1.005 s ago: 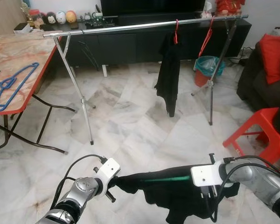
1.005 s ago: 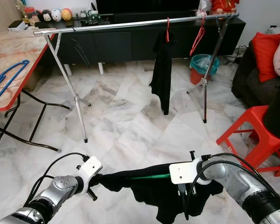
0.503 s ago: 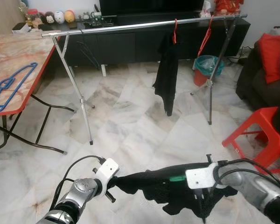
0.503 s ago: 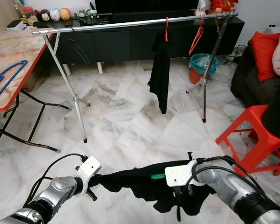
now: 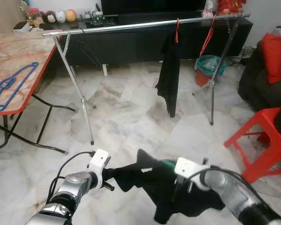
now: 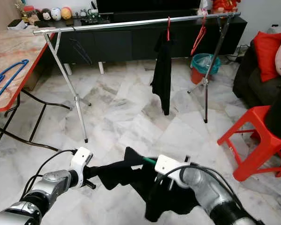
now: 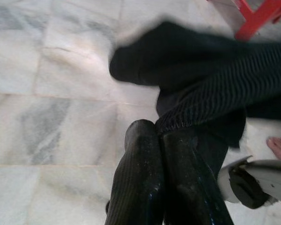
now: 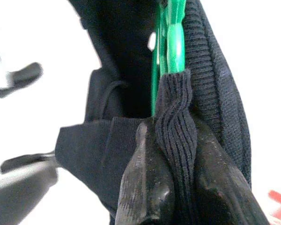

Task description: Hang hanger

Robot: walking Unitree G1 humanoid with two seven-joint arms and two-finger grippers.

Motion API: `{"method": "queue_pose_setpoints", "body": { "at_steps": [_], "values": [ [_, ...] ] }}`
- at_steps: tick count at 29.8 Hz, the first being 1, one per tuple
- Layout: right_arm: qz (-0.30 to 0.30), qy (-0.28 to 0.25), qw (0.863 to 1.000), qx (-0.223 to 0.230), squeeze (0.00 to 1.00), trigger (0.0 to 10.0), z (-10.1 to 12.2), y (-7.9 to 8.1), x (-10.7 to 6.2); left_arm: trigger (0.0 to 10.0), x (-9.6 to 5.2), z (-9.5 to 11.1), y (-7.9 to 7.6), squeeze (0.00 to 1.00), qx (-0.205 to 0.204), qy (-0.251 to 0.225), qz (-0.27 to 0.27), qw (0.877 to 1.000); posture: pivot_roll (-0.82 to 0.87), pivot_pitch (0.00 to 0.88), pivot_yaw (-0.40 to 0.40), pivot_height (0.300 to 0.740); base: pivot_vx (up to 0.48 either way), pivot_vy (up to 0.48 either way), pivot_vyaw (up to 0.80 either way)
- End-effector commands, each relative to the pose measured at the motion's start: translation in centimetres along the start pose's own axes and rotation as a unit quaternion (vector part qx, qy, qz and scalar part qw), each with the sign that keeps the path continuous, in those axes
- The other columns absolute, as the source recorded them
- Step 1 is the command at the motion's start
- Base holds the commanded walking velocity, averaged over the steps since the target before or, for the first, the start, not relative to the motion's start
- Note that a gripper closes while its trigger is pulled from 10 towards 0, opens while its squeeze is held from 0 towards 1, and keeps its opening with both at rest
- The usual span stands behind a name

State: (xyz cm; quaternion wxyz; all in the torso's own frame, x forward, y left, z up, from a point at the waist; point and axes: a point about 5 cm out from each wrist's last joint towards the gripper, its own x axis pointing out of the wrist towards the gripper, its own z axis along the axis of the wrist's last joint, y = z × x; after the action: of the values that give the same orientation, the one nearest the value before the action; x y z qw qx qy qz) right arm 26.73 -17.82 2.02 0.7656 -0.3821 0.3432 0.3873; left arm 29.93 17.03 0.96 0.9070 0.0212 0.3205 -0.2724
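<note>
A black knit garment (image 5: 150,180) hangs low over the floor between my two grippers, bunched, with one corner poking up. A green hanger (image 6: 148,161) is threaded inside it; its green bar (image 8: 171,37) runs along the ribbed edge. My left gripper (image 7: 159,133) is shut on a ribbed hem of the garment, at the cloth's left end (image 5: 107,172). My right gripper (image 8: 175,136) is shut on a ribbed fold of the garment beside the hanger, its fingers buried in the cloth. The silver clothes rail (image 5: 145,23) stands well ahead across the room.
On the rail hang a black garment on a red hanger (image 5: 168,75) and a bare red hanger (image 5: 207,37). A marble-topped table (image 5: 18,56) with blue hangers (image 5: 9,86) is on the left. A red stool (image 5: 262,136), dark sofa and teal bin (image 5: 206,68) are on the right.
My right gripper has swung left toward the left one, so the stretched garment has gone slack and bunched, with a corner sticking up. The left gripper has shifted slightly left.
</note>
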Motion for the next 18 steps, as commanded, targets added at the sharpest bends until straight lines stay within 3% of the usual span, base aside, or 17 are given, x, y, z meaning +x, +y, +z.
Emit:
{"method": "queue_pose_setpoints", "body": {
  "at_steps": [1,6,11,18],
  "values": [
    [0.014,0.019,1.000,-0.015,0.00,10.0,-0.7,-0.4,-0.7,10.0,-0.4,0.6,0.9,0.00,-0.004,-0.007,0.020,1.000,-0.03,0.046,0.030,0.740,0.000,0.000,0.00],
    [0.042,0.059,0.997,-0.033,0.00,10.0,-2.3,-0.1,-1.1,10.0,-0.3,1.4,0.8,0.00,-0.007,-0.025,0.022,0.999,-0.02,0.046,0.029,0.740,0.000,0.000,0.00],
    [-0.036,0.081,0.996,-0.028,0.00,10.0,-2.4,-1.3,-0.7,10.0,-0.2,2.3,0.5,0.00,-0.024,-0.047,-0.006,0.999,-0.02,0.046,0.030,0.740,0.000,0.000,0.00],
    [-0.060,0.027,0.997,0.027,0.00,10.0,-0.1,-0.5,0.7,10.0,-0.3,4.4,-0.9,0.00,-0.043,-0.097,-0.089,0.990,-0.01,0.044,0.031,0.740,0.000,0.000,0.00]
  ]
}}
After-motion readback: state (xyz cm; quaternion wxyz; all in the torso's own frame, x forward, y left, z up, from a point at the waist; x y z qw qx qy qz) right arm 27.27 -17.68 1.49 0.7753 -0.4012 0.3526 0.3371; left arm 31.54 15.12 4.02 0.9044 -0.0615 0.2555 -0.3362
